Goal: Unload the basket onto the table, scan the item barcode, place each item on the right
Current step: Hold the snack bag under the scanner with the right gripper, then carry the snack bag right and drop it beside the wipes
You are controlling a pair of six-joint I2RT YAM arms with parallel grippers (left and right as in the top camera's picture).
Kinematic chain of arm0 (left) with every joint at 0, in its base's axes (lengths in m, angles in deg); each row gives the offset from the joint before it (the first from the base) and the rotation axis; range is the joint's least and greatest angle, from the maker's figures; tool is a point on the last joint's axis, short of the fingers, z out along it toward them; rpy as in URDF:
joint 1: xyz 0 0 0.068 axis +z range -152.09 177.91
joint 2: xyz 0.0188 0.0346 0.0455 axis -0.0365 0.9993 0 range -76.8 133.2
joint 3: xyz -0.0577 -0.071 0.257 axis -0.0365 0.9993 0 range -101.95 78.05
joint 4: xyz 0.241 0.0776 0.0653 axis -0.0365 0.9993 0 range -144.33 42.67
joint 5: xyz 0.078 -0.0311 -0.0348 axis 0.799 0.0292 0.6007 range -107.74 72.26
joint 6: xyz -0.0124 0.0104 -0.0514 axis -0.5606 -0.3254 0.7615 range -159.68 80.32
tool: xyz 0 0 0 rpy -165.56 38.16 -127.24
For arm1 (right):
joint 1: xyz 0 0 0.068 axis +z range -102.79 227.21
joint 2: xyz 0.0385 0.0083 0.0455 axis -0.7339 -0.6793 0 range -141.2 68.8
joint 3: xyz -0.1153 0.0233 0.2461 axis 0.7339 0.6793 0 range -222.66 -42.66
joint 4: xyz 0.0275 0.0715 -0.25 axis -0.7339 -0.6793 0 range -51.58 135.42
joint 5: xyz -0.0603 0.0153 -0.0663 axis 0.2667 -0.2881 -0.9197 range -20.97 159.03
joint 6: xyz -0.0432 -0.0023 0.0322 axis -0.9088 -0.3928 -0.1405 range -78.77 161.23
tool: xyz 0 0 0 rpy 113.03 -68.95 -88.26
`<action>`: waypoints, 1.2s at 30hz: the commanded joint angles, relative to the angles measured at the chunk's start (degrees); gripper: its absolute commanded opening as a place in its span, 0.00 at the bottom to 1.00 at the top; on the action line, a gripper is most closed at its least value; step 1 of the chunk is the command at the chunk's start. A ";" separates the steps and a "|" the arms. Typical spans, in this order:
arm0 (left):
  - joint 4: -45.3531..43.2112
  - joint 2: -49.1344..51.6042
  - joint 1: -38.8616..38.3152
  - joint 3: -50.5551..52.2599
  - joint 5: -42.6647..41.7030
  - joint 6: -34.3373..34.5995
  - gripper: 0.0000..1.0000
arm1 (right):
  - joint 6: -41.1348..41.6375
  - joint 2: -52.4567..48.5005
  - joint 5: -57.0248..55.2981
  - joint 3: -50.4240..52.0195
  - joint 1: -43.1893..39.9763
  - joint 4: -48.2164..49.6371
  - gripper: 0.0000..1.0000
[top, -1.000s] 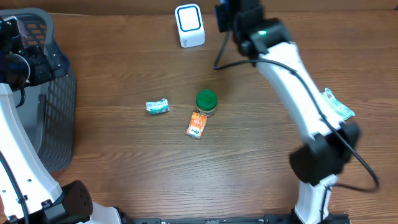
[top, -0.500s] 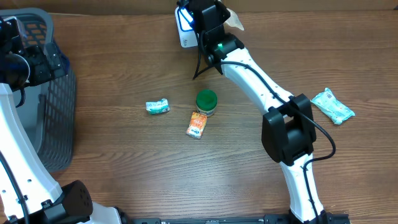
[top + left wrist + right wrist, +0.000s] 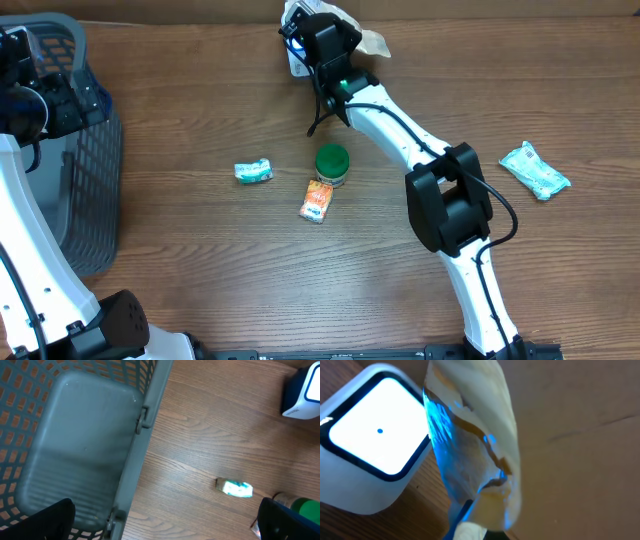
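Brown wood table (image 3: 200, 270) under it all, brown cardboard wall (image 3: 580, 420) behind. Far left, grey basket (image 3: 85, 170) with mesh sides, standing on the table. Above the basket, left gripper (image 3: 165, 529), dark fingers (image 3: 45, 520) spread as wide as can be, nothing at all between them. At the back edge of the table, white scanner (image 3: 370, 435) with a bright square window and a tiny blue dot in the middle. Right by the scanner, right gripper (image 3: 322, 38), pinched tight on a pale crinkly packet (image 3: 480, 440). Packet up in the air, just next to the bright window, blue light glowing on its shiny side. Cannot tell if touching the scanner or not. From above, packet poking out to the right of the gripper, scanner mostly hidden under the arm. Out in the middle of the table, green-lid jar (image 3: 332, 163), with an orange packet (image 3: 317, 200) lying just beside it at the front and a small teal and white packet (image 3: 253, 171) a bit off to the left. Far right, another teal packet (image 3: 534, 170) flat on the wood, well apart from the rest
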 commanded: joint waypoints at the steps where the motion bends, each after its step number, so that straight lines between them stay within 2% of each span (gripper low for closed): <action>1: -0.07 0.28 -0.11 -0.20 -0.17 -1.07 1.00 | -2.25 -1.33 -1.70 -0.66 0.55 0.98 0.04; 15: -0.07 0.28 -0.11 -0.20 -0.17 -1.07 0.99 | -3.82 -0.61 -6.01 -0.68 2.82 2.38 0.04; 19: -0.07 0.28 -0.11 -0.20 -0.17 -1.07 0.99 | -1.22 2.23 -5.73 -0.66 3.45 0.35 0.04; 25: -0.07 0.28 -0.11 -0.20 -0.17 -1.07 0.99 | 11.56 12.83 -1.88 -0.68 3.54 -9.57 0.04; 29: -0.07 0.28 -0.11 -0.20 -0.17 -1.07 1.00 | 23.93 23.30 2.97 -0.68 3.41 -19.17 0.04; 36: -0.07 0.28 -0.11 -0.20 -0.17 -1.07 1.00 | 43.89 40.44 23.65 -0.68 -1.14 -39.15 0.04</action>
